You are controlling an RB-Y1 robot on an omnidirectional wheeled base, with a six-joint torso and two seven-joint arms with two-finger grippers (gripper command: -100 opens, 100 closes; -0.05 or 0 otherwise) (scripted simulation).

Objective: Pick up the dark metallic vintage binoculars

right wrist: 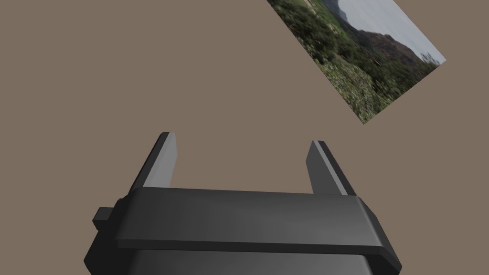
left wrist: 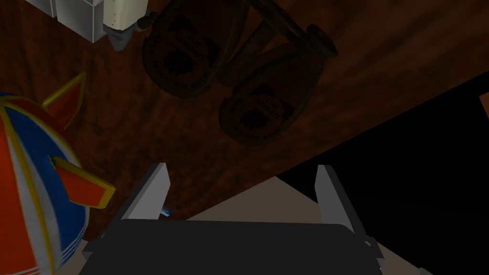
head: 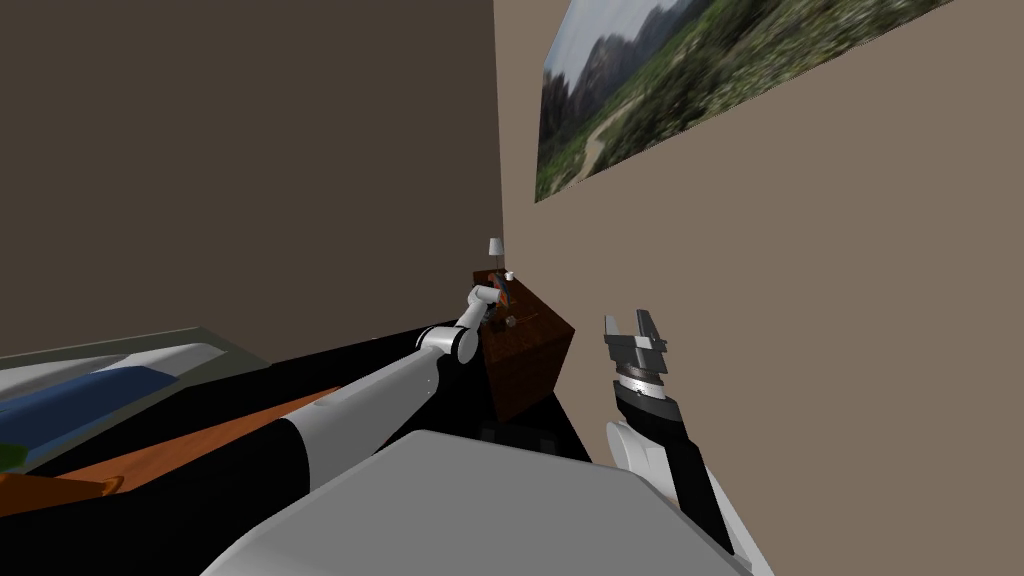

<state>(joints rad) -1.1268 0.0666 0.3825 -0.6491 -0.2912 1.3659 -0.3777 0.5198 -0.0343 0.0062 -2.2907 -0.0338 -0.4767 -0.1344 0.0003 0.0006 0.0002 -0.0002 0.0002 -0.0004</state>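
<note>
Far left in the left wrist view: striped toy (left wrist: 28,191), blue, white and orange with yellow-edged fins, just beside the left finger. It sits on the dark wooden cabinet top (left wrist: 143,138). Beyond the toy are white blocks (left wrist: 71,14) and a cream cylinder (left wrist: 125,13).

Left gripper (left wrist: 242,168): fingers spread wide, nothing between them, hanging over the top's near edge.

Binoculars (left wrist: 239,81) are on the same top, ahead of the fingertips and apart from them, near the edge and next to the cylinder. They are dark and hard to read in shadow. Two fat barrels, with round lettered ends facing the wrist camera; a bridge rod and a knob (left wrist: 321,40) sit on the far side. Can't tell if they stand on end or lie tilted. Past the edge to the right is a black area.

Handling, my guess: rigid, heavy for their size, with smooth curved barrels that thin blades could slip on. The central hinge may fold if squeezed across both barrels. Best hold is probably one barrel at mid-length, or the bridge. The toy is close, so mind a knock on the way in.

Head view: the cabinet (head: 530,350) stands in the wall corner with a small white lamp (head: 495,245) on it. The left arm is stretched out to it.

Right gripper (head: 632,328): raised beside the wall, away from the cabinet, fingers apart and empty.
</note>
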